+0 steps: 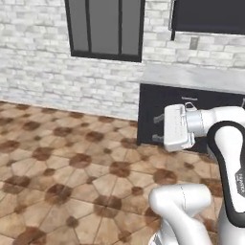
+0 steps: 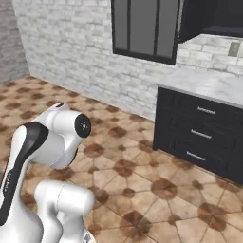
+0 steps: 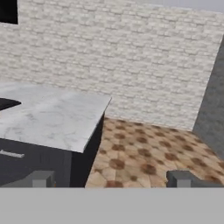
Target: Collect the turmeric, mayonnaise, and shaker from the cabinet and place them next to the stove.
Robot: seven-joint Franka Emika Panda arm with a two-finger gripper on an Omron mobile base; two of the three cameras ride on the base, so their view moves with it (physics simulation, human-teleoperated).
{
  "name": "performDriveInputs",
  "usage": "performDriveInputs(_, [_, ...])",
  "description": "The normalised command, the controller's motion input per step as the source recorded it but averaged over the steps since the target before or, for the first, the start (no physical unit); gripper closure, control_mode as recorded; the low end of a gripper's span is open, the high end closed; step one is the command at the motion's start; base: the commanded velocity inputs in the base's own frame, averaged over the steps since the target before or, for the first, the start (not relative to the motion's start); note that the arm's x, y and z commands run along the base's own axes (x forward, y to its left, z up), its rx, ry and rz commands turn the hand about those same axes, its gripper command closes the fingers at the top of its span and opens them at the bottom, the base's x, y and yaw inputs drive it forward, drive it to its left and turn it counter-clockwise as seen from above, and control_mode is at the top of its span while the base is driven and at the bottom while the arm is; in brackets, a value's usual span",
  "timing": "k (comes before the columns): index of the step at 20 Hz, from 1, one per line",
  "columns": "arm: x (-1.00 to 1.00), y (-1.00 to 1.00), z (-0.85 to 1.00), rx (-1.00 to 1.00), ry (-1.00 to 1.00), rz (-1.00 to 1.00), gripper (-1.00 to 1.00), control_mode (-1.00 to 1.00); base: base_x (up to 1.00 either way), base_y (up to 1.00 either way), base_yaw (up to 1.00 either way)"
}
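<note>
The cabinet (image 1: 208, 16) is a black overhead unit at the upper right of the left base view; it also hangs above the counter in the right base view (image 2: 209, 16). I cannot see inside it. The turmeric, mayonnaise, shaker and stove are out of view. My gripper (image 1: 158, 128) hovers in mid-air in front of the dark drawers, well below the cabinet and left of it, touching nothing. In the hand view the gripper (image 3: 110, 179) is open, its fingertips (image 3: 41, 179) wide apart with nothing between them, facing the brick wall past the counter's end.
A grey marble counter (image 1: 196, 76) tops dark drawers with silver handles (image 2: 200, 134) and ends at the left, where open tiled floor (image 1: 62, 167) begins. A dark-framed window (image 1: 105, 26) sits in the brick wall. A grey side wall (image 2: 12, 38) closes the far left.
</note>
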Motion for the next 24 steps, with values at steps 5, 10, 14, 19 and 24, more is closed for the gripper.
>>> performDriveInputs(5, [0.00,0.00,0.00,0.00,0.00,0.00,-1.00,1.00,0.40,-0.40,-0.37])
performDriveInputs(10, [0.00,0.00,0.00,0.00,0.00,0.00,-1.00,1.00,0.40,-0.25,-0.40])
performDriveInputs(14, [0.00,0.00,0.00,0.00,0.00,0.00,-1.00,1.00,0.38,-0.03,-0.42])
performDriveInputs(19, [0.00,0.00,0.00,0.00,0.00,0.00,-1.00,1.00,0.49,-0.14,-0.38])
performDriveInputs(24, [0.00,0.00,0.00,0.00,0.00,0.00,-1.00,1.00,0.65,-0.06,-0.29])
